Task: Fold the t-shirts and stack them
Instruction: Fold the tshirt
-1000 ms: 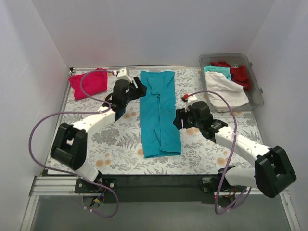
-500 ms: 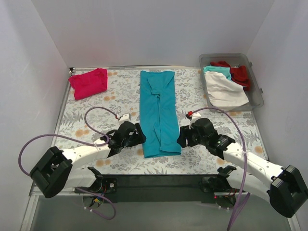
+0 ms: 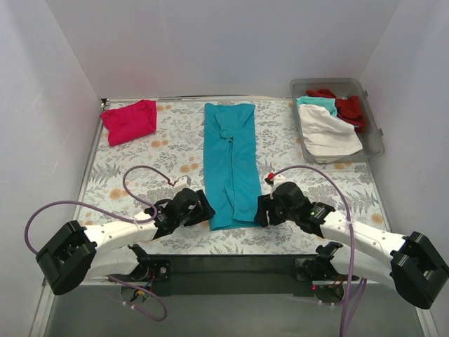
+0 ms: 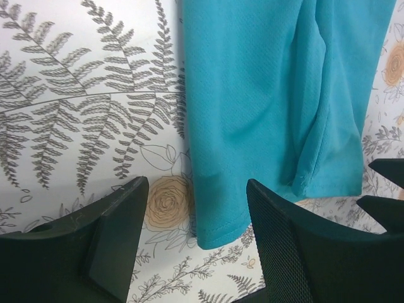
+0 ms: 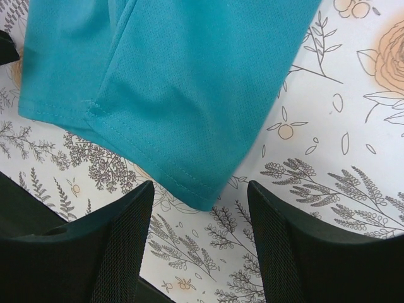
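A teal t-shirt (image 3: 230, 165) lies as a long narrow strip down the middle of the table, collar end far, hem near. My left gripper (image 3: 205, 210) is low at the hem's left corner and stands open, with that corner (image 4: 218, 240) between its fingers and not pinched. At the hem's right corner my right gripper (image 3: 259, 210) is open too, and the corner (image 5: 202, 199) lies loose in its gap. The teal fabric fills the upper part of both wrist views (image 4: 271, 95) (image 5: 177, 76). A folded magenta-pink t-shirt (image 3: 130, 121) rests at the far left.
A clear plastic bin (image 3: 374, 119) at the far right holds white (image 3: 328, 133), teal (image 3: 316, 102) and red (image 3: 349, 107) t-shirts. The floral tablecloth (image 3: 140, 158) covers the table. White walls close in the left, back and right sides.
Both arms have drawn back toward the near edge, the left from the shirt's far end, the right from its middle. Both grippers now sit at the near hem corners, still open.
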{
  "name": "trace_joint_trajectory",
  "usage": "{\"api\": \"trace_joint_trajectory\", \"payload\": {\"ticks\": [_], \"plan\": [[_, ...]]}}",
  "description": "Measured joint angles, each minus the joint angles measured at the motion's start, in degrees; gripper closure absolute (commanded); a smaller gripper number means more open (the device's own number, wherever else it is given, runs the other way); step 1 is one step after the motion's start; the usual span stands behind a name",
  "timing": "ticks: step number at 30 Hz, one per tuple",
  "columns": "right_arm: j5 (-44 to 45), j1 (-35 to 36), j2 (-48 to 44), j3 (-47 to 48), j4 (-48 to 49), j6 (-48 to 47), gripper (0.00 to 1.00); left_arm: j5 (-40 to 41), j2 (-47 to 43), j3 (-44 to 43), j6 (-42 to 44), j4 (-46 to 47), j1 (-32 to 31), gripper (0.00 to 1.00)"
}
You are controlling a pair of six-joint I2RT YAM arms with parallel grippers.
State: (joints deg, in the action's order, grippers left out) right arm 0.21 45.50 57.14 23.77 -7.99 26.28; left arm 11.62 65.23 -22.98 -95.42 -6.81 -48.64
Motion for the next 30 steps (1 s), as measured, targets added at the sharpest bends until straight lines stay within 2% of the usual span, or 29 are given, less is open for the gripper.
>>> {"api": "trace_joint_trajectory", "payload": {"ticks": [11,21,25,28,29,30], "plan": [[0.9,1.7,3.4,-1.2,2.8,2.0,0.47,0.4,2.2,0.0,-3.6,2.5,-4.6,0.47],[1.1,2.2,3.7,-2.0,4.1,2.3,0.52,0.4,1.7,0.2,-5.8,0.9,-6.6,0.58],[1.1,2.3,4.2,-2.1,4.7,2.4,0.57,0.4,1.7,0.6,-6.6,0.3,-7.4,0.75],[1.1,2.3,4.5,-2.1,5.3,2.4,0.64,0.4,2.2,0.6,-7.2,-0.4,-8.1,0.88],[1.1,2.3,4.7,-2.1,5.4,2.4,0.7,0.4,2.4,0.6,-7.4,-0.6,-8.3,0.97],[1.1,2.4,4.9,-2.1,5.5,2.4,0.74,0.4,2.6,0.6,-7.6,-0.7,-8.5,1.0]]}}
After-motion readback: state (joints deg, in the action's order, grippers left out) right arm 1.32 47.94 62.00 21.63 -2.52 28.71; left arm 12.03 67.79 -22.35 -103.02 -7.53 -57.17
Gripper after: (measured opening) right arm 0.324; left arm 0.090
